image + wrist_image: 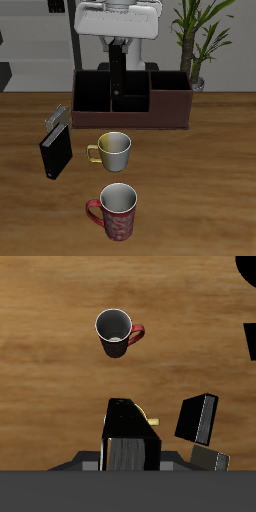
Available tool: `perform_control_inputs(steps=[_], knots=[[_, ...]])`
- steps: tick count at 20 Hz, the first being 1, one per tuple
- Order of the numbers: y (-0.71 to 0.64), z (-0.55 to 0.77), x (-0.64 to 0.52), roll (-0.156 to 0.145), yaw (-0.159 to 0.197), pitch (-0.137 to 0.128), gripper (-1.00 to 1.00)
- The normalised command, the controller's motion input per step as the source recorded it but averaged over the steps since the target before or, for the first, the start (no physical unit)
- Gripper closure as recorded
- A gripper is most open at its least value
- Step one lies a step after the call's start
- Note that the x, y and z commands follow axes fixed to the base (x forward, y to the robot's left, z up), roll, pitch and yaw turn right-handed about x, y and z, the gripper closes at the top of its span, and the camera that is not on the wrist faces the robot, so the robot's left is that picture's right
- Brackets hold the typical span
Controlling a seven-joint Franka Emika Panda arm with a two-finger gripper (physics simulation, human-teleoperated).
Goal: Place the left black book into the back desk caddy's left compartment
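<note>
- The hand (119, 72) hangs above the back desk caddy (170, 112), clenched on a black book (132, 439) that it carries upright; in the wrist view the book fills the space between the two fingers (108, 451) as a dark slab with a pale page edge.
- In the exterior view the carried book shows only as a dark upright strip under the arm, over the caddy's middle, so the wrist view shows the grasp far more plainly.
- The caddy is a long dark reddish-brown wooden box with dividers; its left compartment (172, 84) is the large end section away from the plant, and nothing can be seen lying in it.
- The caddy itself appears only in the exterior view; the wrist view looks past it at the desk in front.
- A second black book (56, 149) stands on the desk (200, 190), in front of the caddy's left end, with a greyish book (57, 115) just behind it; both also show in the wrist view.
- A yellowish mug (113, 149) sits just in front of the caddy; the wrist view shows only a sliver of yellow beside the carried book.
- A red patterned mug (116, 210) stands nearer the desk's front edge, clear in both views.
- The desk is brown wood grain; behind it are a potted plant (200, 40) and a grey wall.
</note>
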Motion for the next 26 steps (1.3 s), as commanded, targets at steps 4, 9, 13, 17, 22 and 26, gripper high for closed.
perform_control_inputs(steps=[4,9,13,17,22,26], knots=[[-0.25,0.21,-0.23,-0.024,0.014,-0.020,1.00],[-0.39,0.18,-0.20,-0.059,-0.011,-0.015,1.00],[-0.36,0.06,-0.19,-0.060,-0.015,0.012,1.00],[-0.36,-0.01,-0.20,-0.049,-0.011,0.018,1.00],[-0.28,-0.09,-0.19,-0.043,-0.010,0.023,1.00],[-0.17,-0.07,-0.17,-0.038,0.010,-0.015,1.00]])
